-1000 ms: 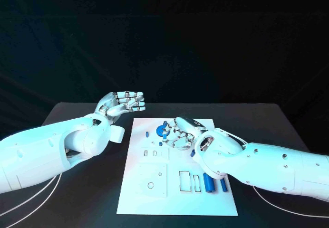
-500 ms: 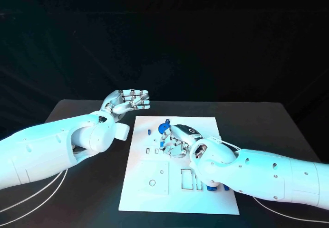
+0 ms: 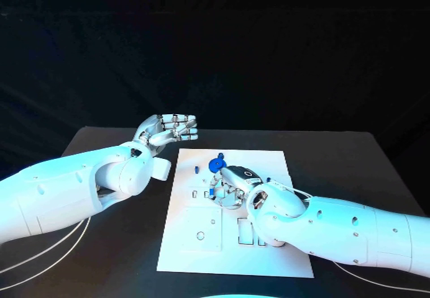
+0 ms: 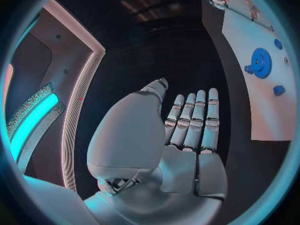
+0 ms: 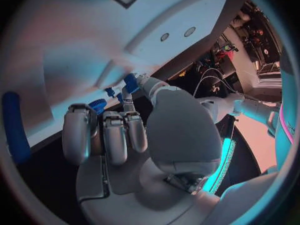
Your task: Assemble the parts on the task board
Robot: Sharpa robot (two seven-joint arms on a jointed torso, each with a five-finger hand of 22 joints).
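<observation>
A flat white rectangular task board (image 3: 269, 261) lies in the middle of the black table (image 3: 358, 155). The silver right hand (image 3: 229, 186) now hangs over the board's middle, farther toward the robot's left than a second ago, so it covers more of the slots there. Its fingers (image 5: 115, 135) are curled downward above the board; whether they hold a part cannot be told. A round blue gear-shaped part (image 3: 216, 165) stands on the board just beyond this hand, with a small blue peg (image 4: 279, 90) near it. The silver left hand (image 3: 168, 131) still hovers beside the board's far left corner, fingers loosely curled and close together, holding nothing.
</observation>
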